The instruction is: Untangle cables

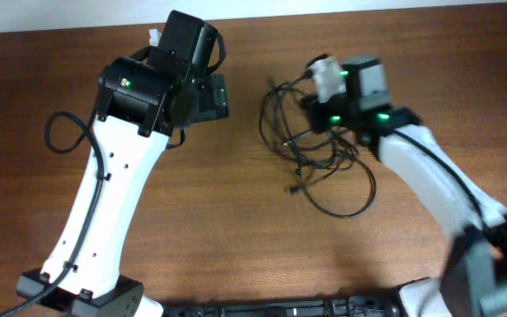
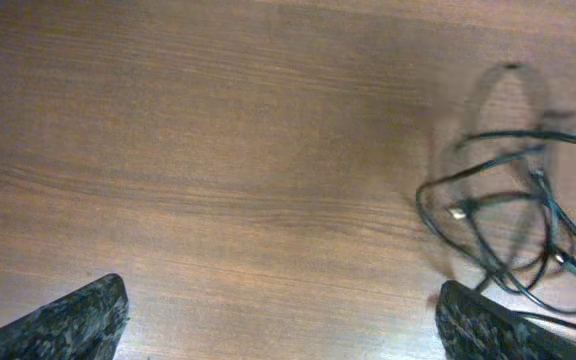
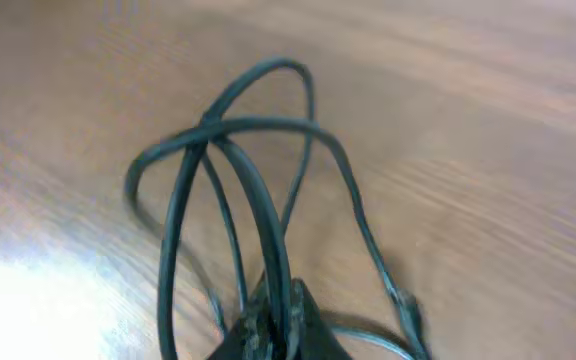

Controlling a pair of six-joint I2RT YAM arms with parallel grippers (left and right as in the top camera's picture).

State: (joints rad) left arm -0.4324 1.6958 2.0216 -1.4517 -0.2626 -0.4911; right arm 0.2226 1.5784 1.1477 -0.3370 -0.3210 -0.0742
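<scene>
The cables (image 1: 311, 154) lie as a tangle of thin black loops on the wooden table, right of centre. My right gripper (image 1: 315, 110) sits over the tangle's upper edge. In the right wrist view it (image 3: 276, 318) is shut on one thick black strand, and the cables (image 3: 253, 140) arch up and away from its tips in several loops. My left gripper (image 1: 211, 97) hovers to the left of the tangle, apart from it. Its jaws (image 2: 283, 330) are open over bare wood, and the cables (image 2: 513, 205) lie just beyond its right finger (image 2: 488, 325).
The left arm's own black wire (image 1: 60, 132) loops out at the far left. Both arm bases and a black bar (image 1: 280, 310) line the near edge. The table's far edge (image 1: 253, 16) runs close behind the two wrists.
</scene>
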